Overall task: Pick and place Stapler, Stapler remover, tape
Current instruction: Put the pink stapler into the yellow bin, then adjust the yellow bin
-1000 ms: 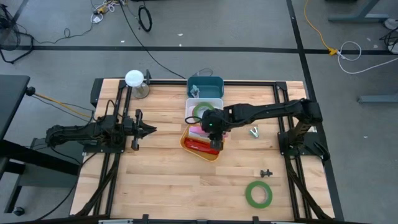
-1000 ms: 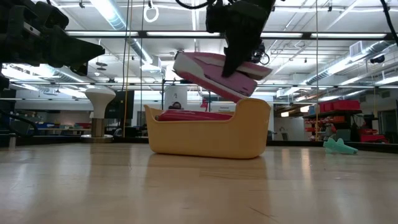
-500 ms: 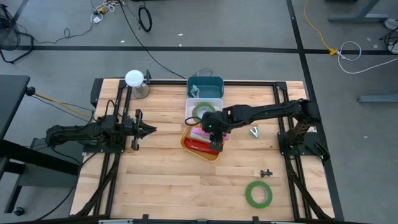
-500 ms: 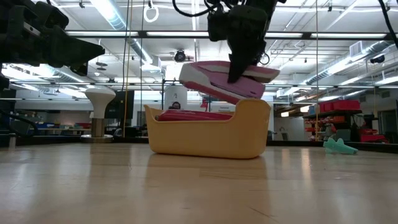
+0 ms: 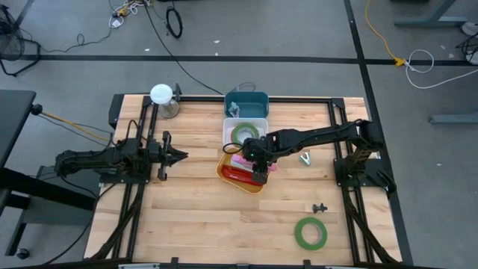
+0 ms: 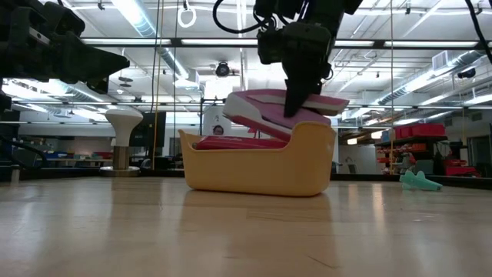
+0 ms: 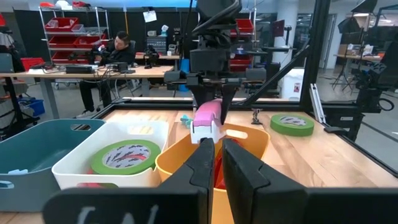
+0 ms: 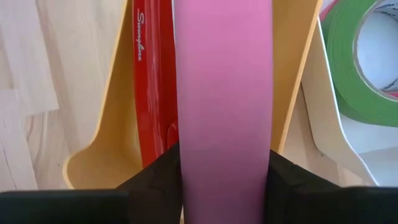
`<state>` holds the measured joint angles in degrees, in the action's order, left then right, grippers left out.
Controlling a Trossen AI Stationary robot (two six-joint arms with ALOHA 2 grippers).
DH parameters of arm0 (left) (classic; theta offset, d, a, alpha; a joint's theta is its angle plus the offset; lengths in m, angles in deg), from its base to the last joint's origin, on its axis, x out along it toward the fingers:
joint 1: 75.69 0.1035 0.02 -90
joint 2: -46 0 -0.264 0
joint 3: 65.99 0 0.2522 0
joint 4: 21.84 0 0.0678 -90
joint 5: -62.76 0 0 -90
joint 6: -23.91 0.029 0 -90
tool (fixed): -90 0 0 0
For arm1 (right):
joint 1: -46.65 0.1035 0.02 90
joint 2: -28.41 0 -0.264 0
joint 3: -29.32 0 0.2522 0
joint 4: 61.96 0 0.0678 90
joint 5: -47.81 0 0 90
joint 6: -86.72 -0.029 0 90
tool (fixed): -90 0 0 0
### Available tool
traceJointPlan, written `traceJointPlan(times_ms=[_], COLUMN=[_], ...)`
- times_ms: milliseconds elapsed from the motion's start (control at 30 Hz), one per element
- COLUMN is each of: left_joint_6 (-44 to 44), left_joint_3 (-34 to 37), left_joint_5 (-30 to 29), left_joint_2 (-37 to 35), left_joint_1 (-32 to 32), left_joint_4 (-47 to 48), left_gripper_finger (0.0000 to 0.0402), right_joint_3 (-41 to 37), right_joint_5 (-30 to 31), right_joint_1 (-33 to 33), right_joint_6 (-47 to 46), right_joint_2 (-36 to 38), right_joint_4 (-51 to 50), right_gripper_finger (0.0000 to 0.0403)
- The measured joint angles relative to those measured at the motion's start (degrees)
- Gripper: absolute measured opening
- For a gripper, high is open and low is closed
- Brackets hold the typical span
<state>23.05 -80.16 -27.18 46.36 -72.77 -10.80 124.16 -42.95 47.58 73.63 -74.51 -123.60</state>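
My right claw [image 6: 296, 108] pinches the pink stapler [image 6: 280, 111] at mid-body above the yellow bin [image 6: 257, 165]; I judge it rigid, weighty, smooth-sided. Left claw [image 5: 175, 156] waits, pressed together.

Two staplers [image 5: 240, 174], two green tapes [image 5: 310, 233], three bins [image 5: 225, 171].

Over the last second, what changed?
The right hand, shut on the pink stapler, lowered it toward the yellow bin and levelled it out; it now sits at the bin's rim, still gripped. The red stapler in the bin, both green tapes and the shut left hand stayed put.
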Motion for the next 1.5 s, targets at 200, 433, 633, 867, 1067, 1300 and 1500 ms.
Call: traceJointPlan(times_ms=[200,433,633,867,1067,1300,1500], left_joint_6=[0.00,0.00,0.00,0.00,0.00,0.00,0.00], left_joint_3=[-0.01,-0.01,-0.01,-0.01,-0.01,-0.01,-0.01], left_joint_5=[0.01,0.01,0.00,0.00,0.00,0.00,0.00], left_joint_2=[0.00,0.00,0.00,0.00,0.00,0.00,0.00], left_joint_1=[0.00,0.00,0.00,0.01,0.02,0.02,-0.01], left_joint_4=[0.00,0.00,0.00,0.00,-0.02,-0.02,-0.02], left_gripper_finger=[0.0037,0.0037,0.0037,0.0037,0.0037,0.0037,0.0037], right_joint_3=[-0.02,-0.04,-0.04,-0.04,-0.04,-0.04,-0.04], right_joint_5=[-0.38,-0.36,-3.27,-4.99,-6.78,-7.76,-6.85], right_joint_1=[0.00,0.02,0.54,3.43,6.50,8.55,10.03], right_joint_6=[0.04,0.23,0.68,1.31,1.61,0.60,2.07], right_joint_2=[0.04,0.09,1.04,3.02,3.50,3.50,3.25], right_joint_4=[0.67,2.17,3.99,6.68,9.40,12.02,12.43], right_gripper_finger=[0.0174,0.0231,0.0251,0.0245,0.0236,0.0226,0.0218])
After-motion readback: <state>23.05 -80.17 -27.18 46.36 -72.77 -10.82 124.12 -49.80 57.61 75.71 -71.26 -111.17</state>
